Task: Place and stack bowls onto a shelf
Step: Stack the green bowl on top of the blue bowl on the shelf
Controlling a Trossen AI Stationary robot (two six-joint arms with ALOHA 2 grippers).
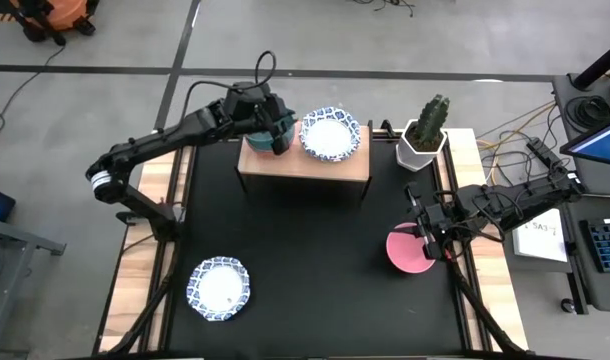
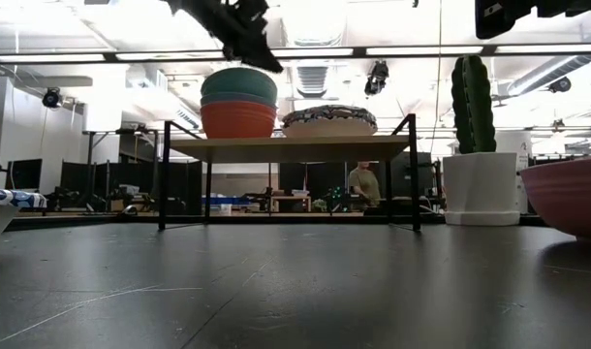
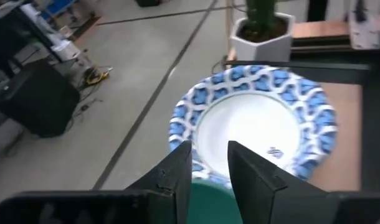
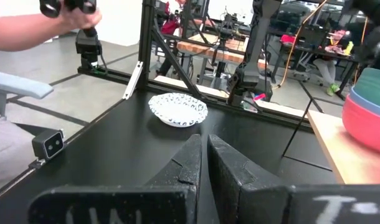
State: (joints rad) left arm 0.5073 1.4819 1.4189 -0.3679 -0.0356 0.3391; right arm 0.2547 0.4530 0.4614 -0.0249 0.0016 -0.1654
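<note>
On shelf (image 1: 315, 168): red, blue, green bowls stacked (image 2: 238, 100) under narrow-open left hand (image 1: 278, 135), patterned bowl (image 1: 330, 133) beside. Left on worktop (image 1: 305, 260): pink bowl (image 1: 410, 252) by nearly closed, empty right hand (image 1: 432, 236), patterned bowl (image 1: 218, 288).

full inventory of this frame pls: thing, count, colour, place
Light wood shelf on dark legs: 1, at the table's far side.
Stacked plain bowls: 3, red at the bottom, blue, green on top, on the shelf's left half.
Blue-patterned white bowl on shelf: 1, on its right half, beside the stack.
Blue-patterned white bowl on table: 1, near left of the black tabletop.
Pink plain bowl: 1, right side of the tabletop.
Green cactus in white hexagonal pot: 1, right of the shelf.
Left end effector: over the stack, fingers apart.
Right end effector: at the pink bowl, fingers together.
</note>
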